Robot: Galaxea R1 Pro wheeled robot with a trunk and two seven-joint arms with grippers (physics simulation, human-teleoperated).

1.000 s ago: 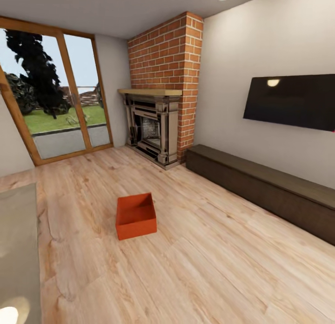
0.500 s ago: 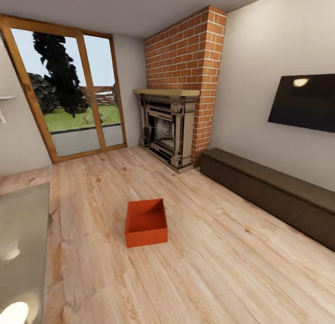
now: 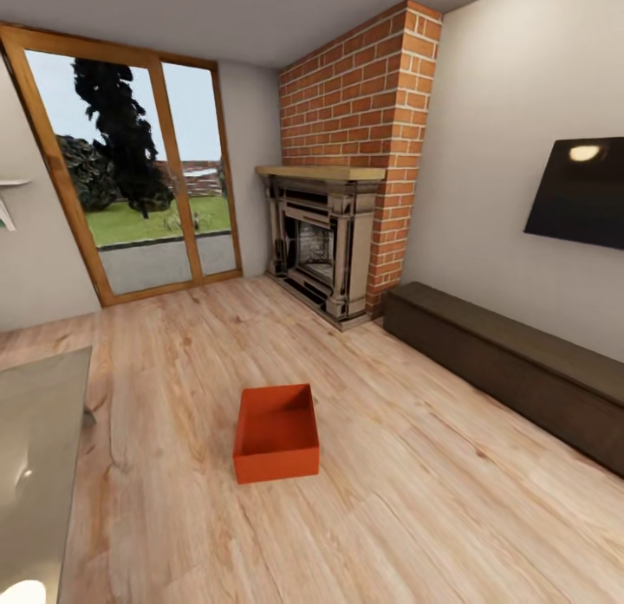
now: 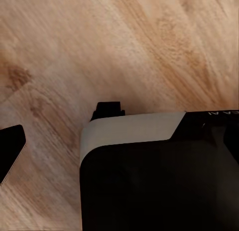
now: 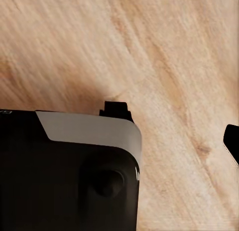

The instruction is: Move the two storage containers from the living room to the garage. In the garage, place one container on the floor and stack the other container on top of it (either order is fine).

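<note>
One orange-red storage container (image 3: 276,432) sits open-topped and empty on the light wood-plank floor (image 3: 416,500) of the living room, near the middle of the head view. In the left wrist view, a dark fingertip (image 4: 9,149) shows at the picture's edge above the planks, beside my black and grey base (image 4: 159,176). The right wrist view has a similar dark fingertip (image 5: 232,141) at its edge, next to the base (image 5: 69,171). Neither wrist view lets me judge how the jaws stand.
A red brick fireplace (image 3: 334,240) stands in the far corner, with wood-framed glass doors (image 3: 130,171) to its left. Along the right wall runs a long dark low cabinet (image 3: 511,370) under a black TV (image 3: 576,192). A grey low table (image 3: 35,465) fills the near left.
The whole head view has shifted: fireplace and doors slid rightward and the container now shows lower and nearer. The container itself has not moved on the floor.
</note>
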